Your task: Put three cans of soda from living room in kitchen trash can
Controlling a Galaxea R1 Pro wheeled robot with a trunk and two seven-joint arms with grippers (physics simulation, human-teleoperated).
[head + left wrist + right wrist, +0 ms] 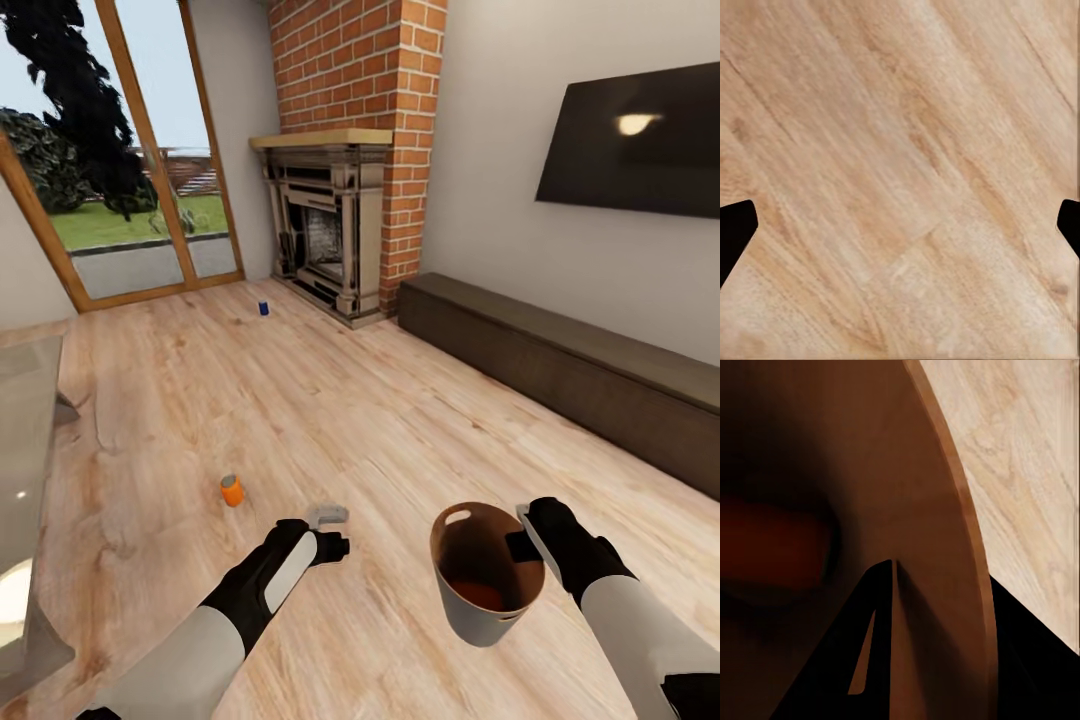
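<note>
On the living-room floor an orange can (232, 490) stands just ahead of the wide-open left pincer (331, 532), the next pick, while the right pincer (528, 545) clamps the trash bin's (470, 610) rim, orange inside.

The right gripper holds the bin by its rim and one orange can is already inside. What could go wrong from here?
1. The right gripper pinches only the rim of the trash can; it may tilt or slip, spilling the orange can inside.
2. The open left gripper could knock over the orange can on the floor, which may roll away.
</note>
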